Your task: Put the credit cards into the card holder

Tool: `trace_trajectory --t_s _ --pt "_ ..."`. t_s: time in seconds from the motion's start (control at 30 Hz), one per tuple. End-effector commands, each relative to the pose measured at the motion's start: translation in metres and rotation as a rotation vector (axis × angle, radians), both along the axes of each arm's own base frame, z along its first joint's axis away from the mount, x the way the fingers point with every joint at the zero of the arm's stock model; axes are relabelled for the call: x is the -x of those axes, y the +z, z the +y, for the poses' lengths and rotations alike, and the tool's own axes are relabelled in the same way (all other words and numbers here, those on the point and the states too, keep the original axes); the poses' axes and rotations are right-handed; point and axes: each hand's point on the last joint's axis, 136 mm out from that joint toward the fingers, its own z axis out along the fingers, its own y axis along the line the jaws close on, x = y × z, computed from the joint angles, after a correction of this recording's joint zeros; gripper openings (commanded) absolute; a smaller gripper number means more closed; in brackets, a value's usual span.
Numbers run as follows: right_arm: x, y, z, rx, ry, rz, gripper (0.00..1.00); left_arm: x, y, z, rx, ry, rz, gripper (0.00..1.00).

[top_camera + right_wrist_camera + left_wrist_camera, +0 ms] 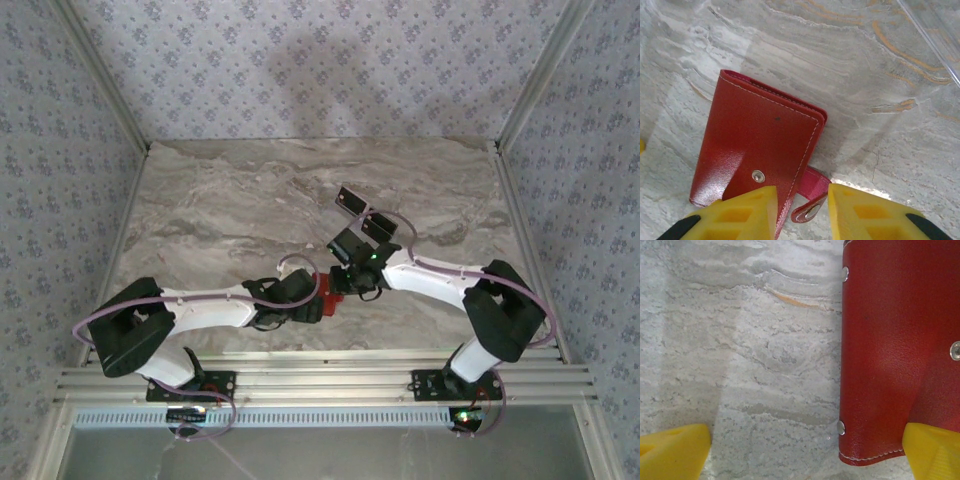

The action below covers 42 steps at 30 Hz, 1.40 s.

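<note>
1. The card holder [760, 145] is lying on the table [880, 65], left gripper [805, 452] hanging wide open at its corner.
2. The right gripper [802, 200] is straddling the snap tab [812, 192], grip uncertain; it should be pinching the flap alone.

We see the wallet [757, 135] lying flat and folded on the marble [880, 65]. It is red leather with white stitching, and its snap tab [810, 202] hangs unfastened at one edge. Two dark cards [349, 200] lie near each other, farther back.
</note>
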Motion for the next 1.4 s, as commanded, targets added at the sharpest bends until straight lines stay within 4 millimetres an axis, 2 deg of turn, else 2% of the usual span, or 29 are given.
trace_trajectory --t_s 0.0,0.43,0.73,0.93,1.37 --pt "0.003 -0.001 -0.011 0.09 -0.014 0.004 0.31 0.002 -0.011 -0.006 0.025 -0.004 0.014 0.99" --pt "0.006 -0.003 -0.009 0.094 0.0 0.005 0.18 0.002 -0.012 -0.007 0.025 -0.005 0.014 0.99" --pt "0.009 -0.006 -0.009 0.094 0.005 0.017 0.16 0.001 -0.012 -0.007 0.025 -0.005 0.012 0.99" --pt "0.013 -0.005 -0.005 0.072 0.016 0.036 0.0 0.001 -0.012 -0.007 0.026 -0.004 0.012 0.99" --pt "0.005 0.018 0.013 -0.095 0.011 0.004 0.0 0.001 -0.012 -0.007 0.03 0.0 0.01 0.99"
